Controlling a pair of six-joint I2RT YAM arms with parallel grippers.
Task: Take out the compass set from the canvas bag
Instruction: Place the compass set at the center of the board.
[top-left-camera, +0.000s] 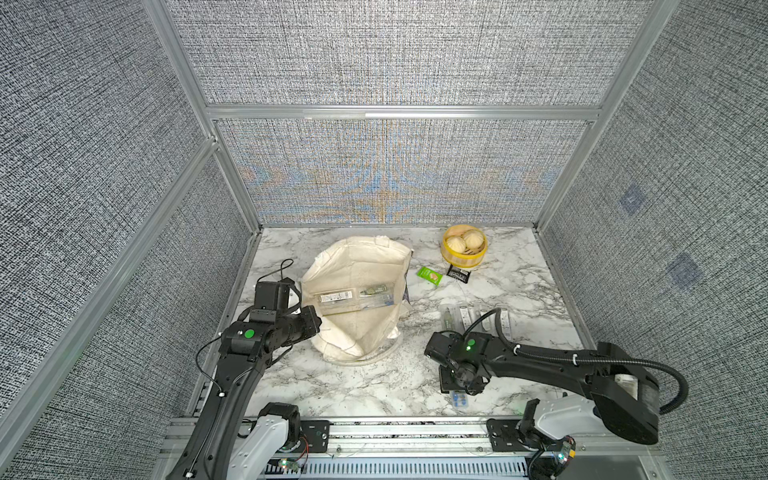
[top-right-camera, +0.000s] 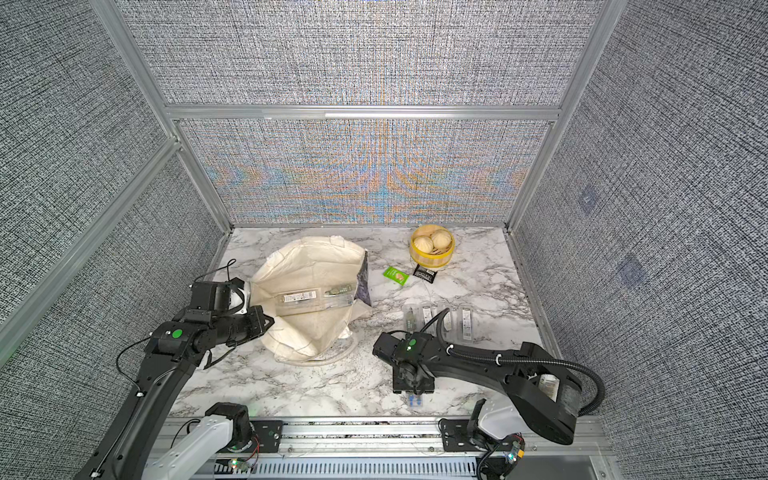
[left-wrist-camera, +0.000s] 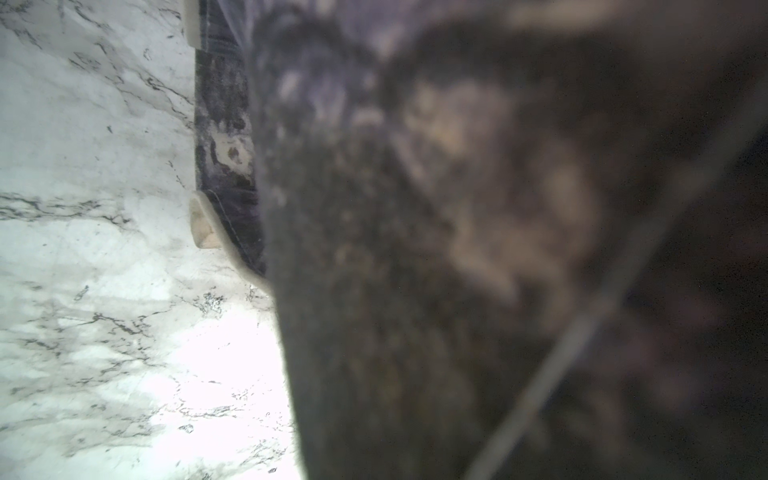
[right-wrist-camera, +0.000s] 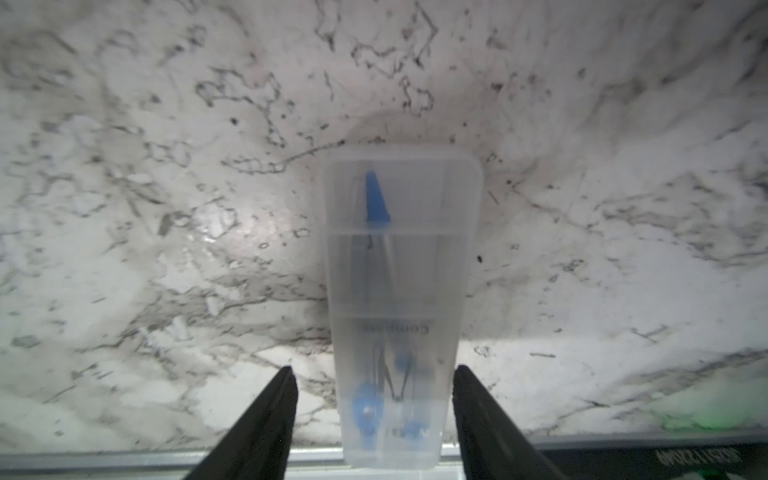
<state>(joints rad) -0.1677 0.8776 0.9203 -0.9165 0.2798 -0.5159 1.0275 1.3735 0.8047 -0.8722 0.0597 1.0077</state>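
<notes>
right fingers spread, straddling the compass set lying on the counter, long axis running up-frame; left fingers pinched on the canvas bag

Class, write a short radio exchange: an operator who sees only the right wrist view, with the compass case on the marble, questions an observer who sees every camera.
Operator: Are there any cases inside the bag?
Observer: Yes, at least three clear cases lie inside the open canvas bag.
Operator: What is the other arm doing?
Observer: The left tool is shut on the bag's rim, on the robot's left side of it.
</notes>
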